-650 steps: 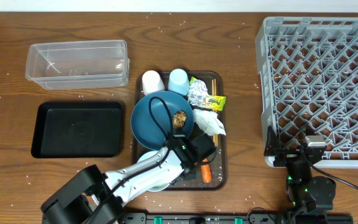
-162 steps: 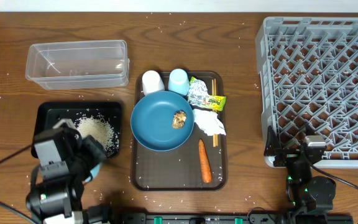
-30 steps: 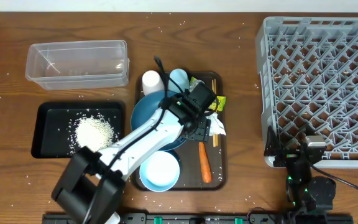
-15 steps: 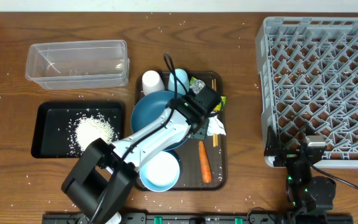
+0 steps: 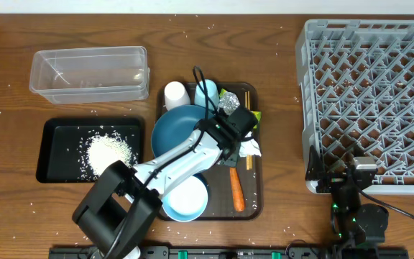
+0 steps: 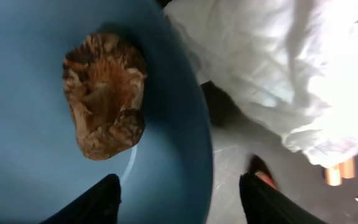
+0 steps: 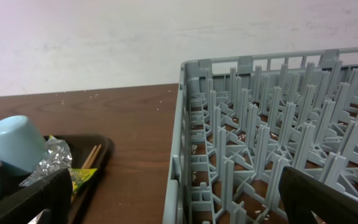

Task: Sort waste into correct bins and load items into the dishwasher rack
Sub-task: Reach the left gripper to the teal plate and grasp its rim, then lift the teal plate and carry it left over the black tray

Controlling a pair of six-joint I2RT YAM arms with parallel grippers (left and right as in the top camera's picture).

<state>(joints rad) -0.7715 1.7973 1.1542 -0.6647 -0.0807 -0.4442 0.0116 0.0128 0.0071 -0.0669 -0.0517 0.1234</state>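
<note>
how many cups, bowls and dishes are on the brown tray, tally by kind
cups: 2 (white cup, light-blue cup)
bowls: 1 (white bowl)
dishes: 1 (dark-blue dish)
total: 4

Overhead feed fine on my end: bright, even light from above, desk (image 5: 279, 65) grain sharp, shadows short and soft. Slight sheen on clear tub (image 5: 90, 95) walls, no real glare. Left wrist cam way too close: blue dish (image 6: 23, 93) and brown lump (image 6: 104, 93) a bit soft, tissue (image 6: 278, 68) nearly blown out white, left hand (image 6: 180, 182) fingers (image 6: 92, 202) plain black silhouettes at bottom edge. Right wrist cam dimmer, flatter, slightly soft. Rack (image 7: 278, 143) pegs readable, right hand (image 7: 176, 177) fingers (image 7: 23, 199) dark blurry blobs in lower corners.
</note>
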